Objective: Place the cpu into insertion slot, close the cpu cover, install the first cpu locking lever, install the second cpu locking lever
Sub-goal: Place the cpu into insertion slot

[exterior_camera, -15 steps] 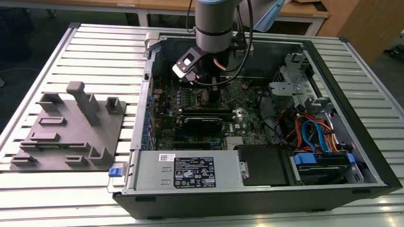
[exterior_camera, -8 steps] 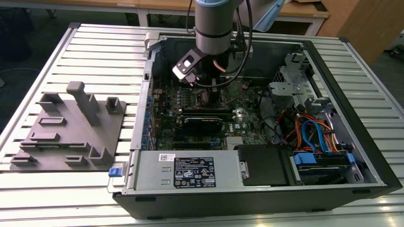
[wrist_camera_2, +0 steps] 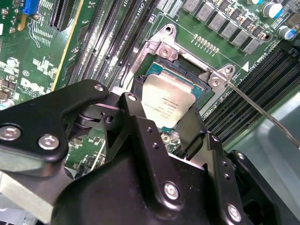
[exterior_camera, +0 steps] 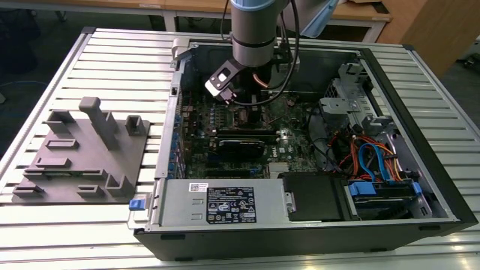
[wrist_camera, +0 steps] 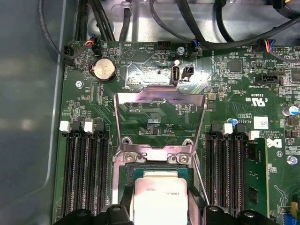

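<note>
The black claw is closed on the chip, one finger pressed against each of two opposite edges; in the first wrist view the same grip shows, with the claw holding the chip by its sides. The chip, silver top up, sits right over the socket, and it seems slightly tilted, though I cannot tell whether it touches the socket floor. Just beyond it, the cover stands swung open, away from the socket. A thin metal lever sticks out from one corner of the socket, and long black memory slots run on both sides. In the exterior view the arm reaches down into the open computer case, which lies on the ribbed counter beside a grey block tray.
</note>
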Action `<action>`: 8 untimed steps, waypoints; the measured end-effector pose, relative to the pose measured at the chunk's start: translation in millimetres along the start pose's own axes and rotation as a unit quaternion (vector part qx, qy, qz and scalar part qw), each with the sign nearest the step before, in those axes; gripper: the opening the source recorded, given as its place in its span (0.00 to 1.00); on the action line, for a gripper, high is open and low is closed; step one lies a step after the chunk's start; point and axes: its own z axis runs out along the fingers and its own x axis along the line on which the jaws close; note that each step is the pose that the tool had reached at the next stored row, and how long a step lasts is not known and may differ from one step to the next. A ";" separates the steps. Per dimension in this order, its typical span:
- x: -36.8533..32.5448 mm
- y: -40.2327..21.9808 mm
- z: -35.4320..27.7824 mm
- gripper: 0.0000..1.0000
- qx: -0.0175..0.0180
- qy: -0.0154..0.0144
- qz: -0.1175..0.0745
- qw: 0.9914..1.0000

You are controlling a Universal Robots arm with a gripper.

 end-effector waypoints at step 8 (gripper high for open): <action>0.4 -0.2 2.7 0.54 0.000 0.000 0.000 1.000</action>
